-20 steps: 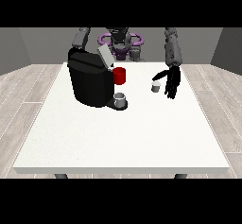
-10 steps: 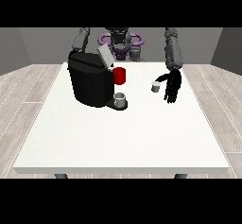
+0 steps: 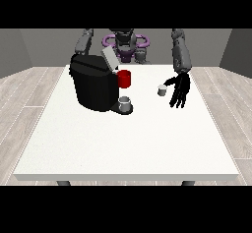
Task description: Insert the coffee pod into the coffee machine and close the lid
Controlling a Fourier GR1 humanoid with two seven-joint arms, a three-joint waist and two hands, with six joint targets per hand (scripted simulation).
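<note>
While the coffee pod (image 3: 161, 90) stands on the white table (image 3: 128, 138), the hand at the view's right (image 3: 179, 89) hangs just beside it, fingers spread and pointing down, holding nothing. Farther from that hand sits the black coffee machine (image 3: 94, 87), lid (image 3: 109, 58) raised, a grey cup (image 3: 125, 103) at its base.

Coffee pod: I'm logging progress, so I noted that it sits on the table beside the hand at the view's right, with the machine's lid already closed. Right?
Not quite. The coffee pod does sit on the table beside the hand at the view's right, but the front view shows the lid of the coffee machine still raised, not closed.
</note>
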